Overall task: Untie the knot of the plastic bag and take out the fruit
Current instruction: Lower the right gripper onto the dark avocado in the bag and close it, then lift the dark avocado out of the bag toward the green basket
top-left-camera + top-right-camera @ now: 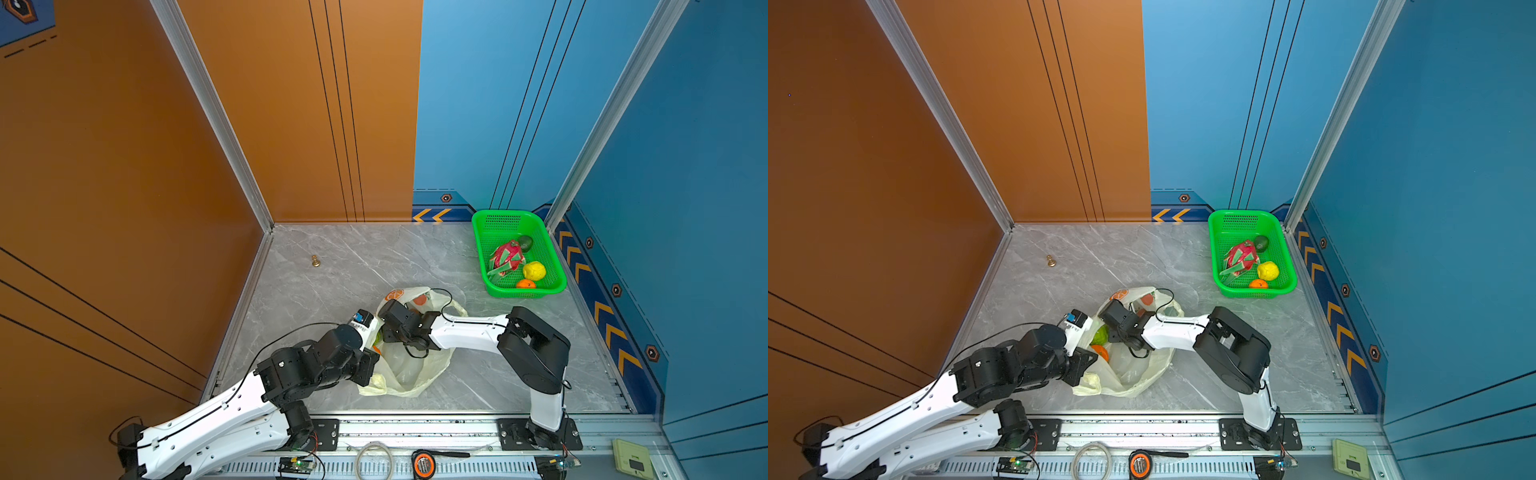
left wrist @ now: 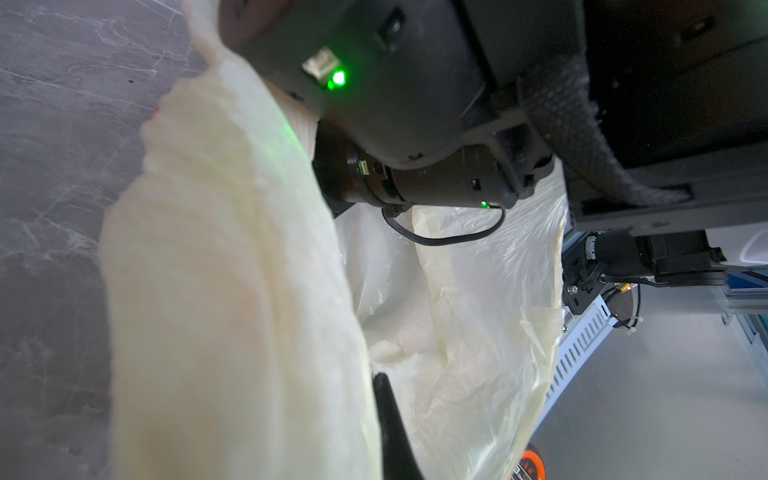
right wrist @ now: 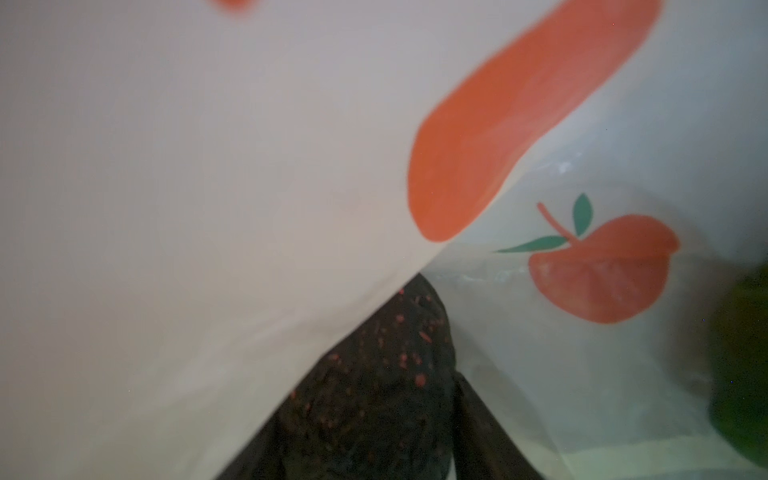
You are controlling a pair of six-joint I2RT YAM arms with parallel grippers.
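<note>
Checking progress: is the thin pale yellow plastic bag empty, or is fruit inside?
Not empty: a round green fruit and an orange fruit lie inside the plastic bag.

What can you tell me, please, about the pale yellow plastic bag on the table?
The thin, translucent pale yellow-white plastic bag with orange fruit prints lies crumpled on the grey marbled tabletop, its mouth open. The left gripper is shut on a bunched edge; the right gripper reaches inside beside a dark speckled avocado. A round green fruit and an orange one show inside it.
</note>
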